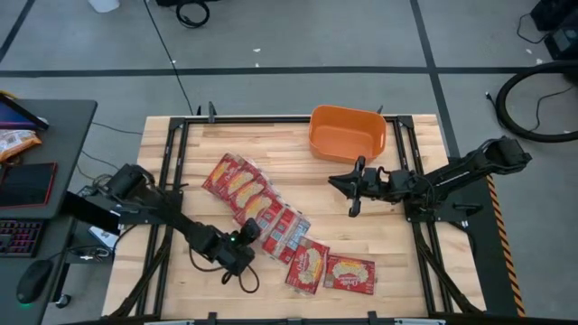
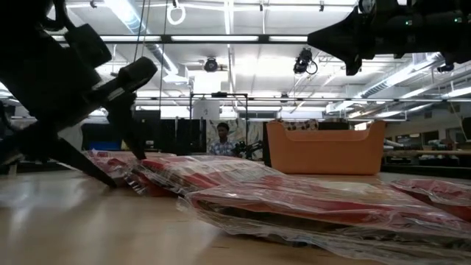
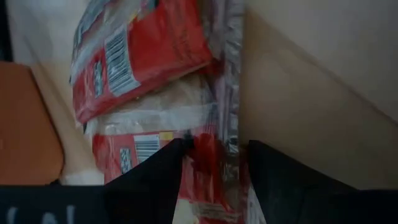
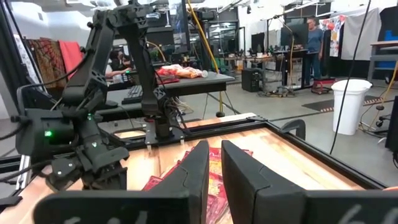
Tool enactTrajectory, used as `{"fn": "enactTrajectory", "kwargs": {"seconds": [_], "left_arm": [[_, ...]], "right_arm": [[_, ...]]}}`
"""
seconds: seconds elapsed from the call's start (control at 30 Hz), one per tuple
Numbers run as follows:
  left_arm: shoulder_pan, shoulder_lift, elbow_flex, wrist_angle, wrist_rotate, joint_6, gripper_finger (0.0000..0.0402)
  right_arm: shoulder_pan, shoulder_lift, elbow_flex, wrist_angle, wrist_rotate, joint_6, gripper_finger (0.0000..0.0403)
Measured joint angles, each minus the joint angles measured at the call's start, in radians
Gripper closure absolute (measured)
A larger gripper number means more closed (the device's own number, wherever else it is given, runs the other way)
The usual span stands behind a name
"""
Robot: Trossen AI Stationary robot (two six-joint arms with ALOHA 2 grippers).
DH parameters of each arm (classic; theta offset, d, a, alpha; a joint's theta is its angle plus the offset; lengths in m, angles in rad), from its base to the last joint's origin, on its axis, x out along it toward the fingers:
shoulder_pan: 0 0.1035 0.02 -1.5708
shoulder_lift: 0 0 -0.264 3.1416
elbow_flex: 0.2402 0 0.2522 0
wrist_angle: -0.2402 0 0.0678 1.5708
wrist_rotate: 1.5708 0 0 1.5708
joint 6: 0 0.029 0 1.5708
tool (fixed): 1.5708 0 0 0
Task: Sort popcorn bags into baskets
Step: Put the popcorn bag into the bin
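Several red foil popcorn bags (image 1: 262, 212) lie in an overlapping row slanting from the table's middle left toward its near edge, with two more (image 1: 327, 269) at the near end. In the low view the popcorn bags (image 2: 243, 184) are stacked flat on the wood. My left gripper (image 1: 242, 242) is open and low at the row's near-left side. In its wrist view the left gripper (image 3: 214, 168) has one finger on each side of a packet's pale sealed edge (image 3: 229, 134). The orange basket (image 1: 318, 135) stands by the far edge. My right gripper (image 1: 332, 181) hovers shut and empty, near side of the basket. My left gripper's fingers (image 3: 155, 177) stand astride the sealed edge of one red packet (image 3: 208, 158), slanting down from the table's near-left. The packet lies flat in the row. Whether the fingers touch the packet, I cannot tell.
Black frame rails (image 1: 172, 171) run along the table's edges. Bare wood (image 1: 316, 190) lies between the packet row and the basket. A side desk at the left holds a keyboard (image 1: 18, 236) and an orange snack bag (image 1: 16, 140). A person (image 2: 221, 138) stands far behind the table.
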Motion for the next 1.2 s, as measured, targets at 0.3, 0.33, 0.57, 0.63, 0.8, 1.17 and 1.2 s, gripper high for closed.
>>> {"fn": "enactTrajectory", "kwargs": {"seconds": [0.3, 0.33, 0.57, 0.63, 0.8, 1.17, 1.2], "left_arm": [[0.000, 0.015, -0.001, -0.005, -0.060, -0.096, 0.0295], [0.000, 0.015, -0.001, -0.005, -0.061, -0.108, 0.0310], [0.039, -0.080, 0.079, -0.217, 0.174, -0.107, 0.0393], [0.077, -0.126, 0.122, -0.301, 0.272, -0.122, 0.0391], [0.188, -0.207, 0.260, -0.510, 0.351, -0.103, 0.0389], [0.517, -0.249, 0.529, -0.485, 0.404, -0.136, 0.0393], [0.552, -0.248, 0.529, -0.455, 0.413, -0.158, 0.0393]], "right_arm": [[0.000, 0.000, 0.000, -0.001, -0.001, 0.000, 0.0355], [0.000, 0.000, 0.000, -0.001, -0.001, 0.000, 0.0355], [0.000, 0.000, 0.000, -0.006, -0.002, 0.000, 0.0355], [0.000, 0.000, 0.000, -0.010, -0.002, 0.000, 0.0355], [0.000, 0.000, -0.001, -0.015, -0.003, -0.001, 0.0355], [0.000, -0.001, -0.001, -0.017, 0.002, -0.083, 0.0355], [0.004, -0.003, -0.001, -0.019, 0.014, -0.099, 0.0355]]}}
